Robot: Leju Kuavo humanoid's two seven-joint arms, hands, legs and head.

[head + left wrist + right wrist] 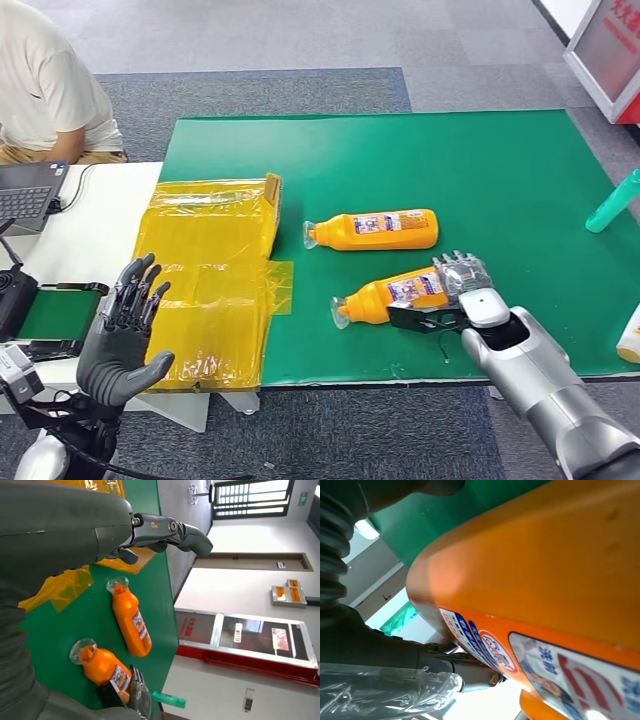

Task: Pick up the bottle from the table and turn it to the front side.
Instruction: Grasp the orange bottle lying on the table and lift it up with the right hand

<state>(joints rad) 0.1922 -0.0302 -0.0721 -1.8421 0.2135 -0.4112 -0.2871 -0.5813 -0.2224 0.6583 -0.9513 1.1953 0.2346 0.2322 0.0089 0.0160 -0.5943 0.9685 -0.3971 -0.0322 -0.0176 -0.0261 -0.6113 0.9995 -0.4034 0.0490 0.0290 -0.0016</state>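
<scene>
Left hand [124, 335]: dark, fingers spread, holding nothing, raised off the table's left edge, well apart from both bottles. Cardboard piece covered in yellow tape: flat on the green table mat [490, 180]. Far orange plastic bottle with printed label [373, 230]: on its side, cap leftward, untouched. Near orange plastic bottle with clear cap [392, 295]: on its side on the mat, long axis left-right, cap leftward, base at the right hand [460, 290]. Right hand: fingers wrapped over the base end, gripping; nearer arm for the turn.
</scene>
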